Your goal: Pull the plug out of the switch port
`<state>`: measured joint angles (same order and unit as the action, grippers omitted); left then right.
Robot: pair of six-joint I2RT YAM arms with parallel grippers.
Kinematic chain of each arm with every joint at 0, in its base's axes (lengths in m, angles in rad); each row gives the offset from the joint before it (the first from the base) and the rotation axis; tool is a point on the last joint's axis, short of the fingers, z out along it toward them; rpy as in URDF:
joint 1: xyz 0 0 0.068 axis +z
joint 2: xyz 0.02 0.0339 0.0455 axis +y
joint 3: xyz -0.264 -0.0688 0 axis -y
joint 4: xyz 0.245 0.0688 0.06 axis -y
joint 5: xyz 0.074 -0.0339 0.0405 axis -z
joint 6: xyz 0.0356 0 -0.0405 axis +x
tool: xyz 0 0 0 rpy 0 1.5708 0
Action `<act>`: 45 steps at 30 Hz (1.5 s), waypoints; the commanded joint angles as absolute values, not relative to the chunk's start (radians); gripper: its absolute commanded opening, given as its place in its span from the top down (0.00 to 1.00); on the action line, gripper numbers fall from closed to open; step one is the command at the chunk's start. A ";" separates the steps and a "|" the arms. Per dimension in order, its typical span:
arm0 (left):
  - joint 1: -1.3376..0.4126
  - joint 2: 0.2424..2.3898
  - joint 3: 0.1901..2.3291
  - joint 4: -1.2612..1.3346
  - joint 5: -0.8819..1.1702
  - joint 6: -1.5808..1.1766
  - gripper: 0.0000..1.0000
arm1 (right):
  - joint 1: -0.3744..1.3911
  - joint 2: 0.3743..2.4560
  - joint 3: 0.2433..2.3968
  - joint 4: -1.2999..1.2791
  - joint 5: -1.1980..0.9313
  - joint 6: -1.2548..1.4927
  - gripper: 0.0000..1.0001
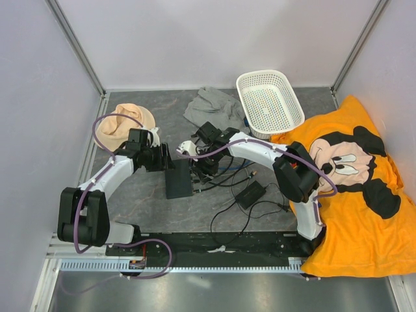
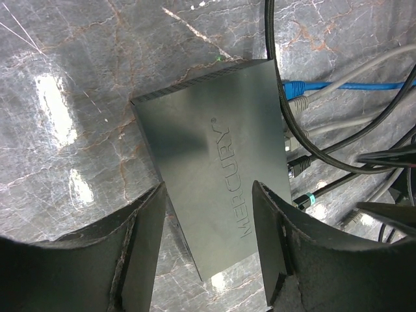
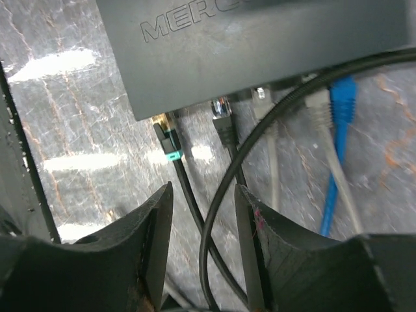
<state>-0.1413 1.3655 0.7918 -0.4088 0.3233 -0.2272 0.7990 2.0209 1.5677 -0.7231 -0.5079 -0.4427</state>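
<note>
The switch [image 1: 178,180] is a flat black box marked MERCURY on the grey table. In the left wrist view my left gripper [image 2: 208,188] is open, its jaws astride the switch's [image 2: 208,149] near end without touching it. Its port side carries a row of plugs: a black plug with a teal band [image 3: 168,144], a black plug [image 3: 224,127], two grey plugs [image 3: 318,110] and a blue plug [image 3: 342,97]. My right gripper [image 3: 203,190] is open just below the plugs, with two black cables running between its fingers. I cannot tell how deep the teal-banded plug sits.
A small black power brick [image 1: 250,194] with thin cords lies right of the switch. A white basket [image 1: 270,101], a grey cloth [image 1: 213,107] and a peach hat [image 1: 127,122] lie at the back. An orange Mickey pillow [image 1: 354,188] fills the right side.
</note>
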 commanded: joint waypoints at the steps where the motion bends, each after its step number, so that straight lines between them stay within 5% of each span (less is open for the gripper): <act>1: -0.138 1.348 0.801 -0.374 0.336 -0.239 0.37 | 0.828 2.077 1.615 -0.690 -0.494 -0.446 0.50; 16: -0.127 1.336 0.787 -0.362 0.345 -0.241 0.37 | 0.834 2.141 1.678 -0.698 -0.397 -0.384 0.57; 20: -0.126 1.347 0.792 -0.359 0.350 -0.244 0.37 | 0.834 2.144 1.684 -0.695 -0.396 -0.370 0.66; 29: -0.124 1.347 0.790 -0.359 0.357 -0.245 0.37 | 0.835 2.164 1.700 -0.701 -0.407 -0.339 0.61; 35: -0.124 1.342 0.784 -0.356 0.354 -0.242 0.37 | 0.834 2.160 1.713 -0.713 -0.374 -0.339 0.85; 45: -0.123 1.357 0.779 -0.345 0.360 -0.241 0.37 | 0.674 2.039 1.769 -0.787 -0.285 -0.383 0.93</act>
<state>-0.1303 1.3529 0.7822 -0.3866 0.3416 -0.2272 0.7635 2.1323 1.7084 -0.7731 -0.3534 -0.3508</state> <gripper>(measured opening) 0.634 0.119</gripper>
